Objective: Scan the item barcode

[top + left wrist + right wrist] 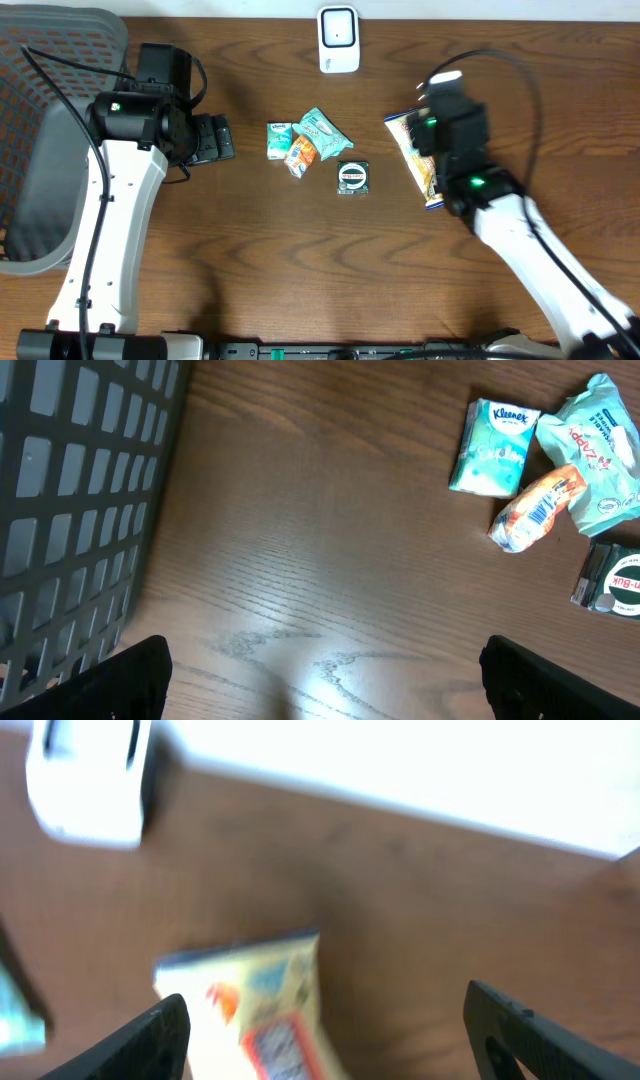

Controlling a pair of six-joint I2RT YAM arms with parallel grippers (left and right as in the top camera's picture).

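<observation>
In the overhead view, the snack packet (pixel 405 135) is seen flat on the counter (pixel 300 260), partly hidden under the right hand (pixel 440 110). Its long axis is laid almost straight away from the robot, with the far end turned a little to the left. The scanner (pixel 338 40) stands at the far edge, further away and to the left of the packet. The right arm is clearly the nearer one. The left hand (pixel 222 140) is held well apart from the packet, beside a small heap made of a tissue pack (pixel 279 140), an orange packet (pixel 302 153), a teal pouch (pixel 325 130) and a black box (pixel 353 177).

In the left wrist view, the left hand (pixel 325 680) is shown with its fingers wide apart over bare wood, and nothing is held. The tissue pack (pixel 495 448) and the orange packet (pixel 535 510) are seen ahead of it, to the right.

In the right wrist view, which is blurred, the fingers of the right hand (pixel 325 1005) are also spread wide. The snack packet (pixel 260 995) lies between them, closer to the left finger, and is not clamped. The scanner (pixel 85 780) appears far ahead on the left.

If this packet is to be scanned, it is judged that it must be closed upon across its narrow width and carried forward and leftwards. Whether its barcode is turned upwards cannot be told.
</observation>
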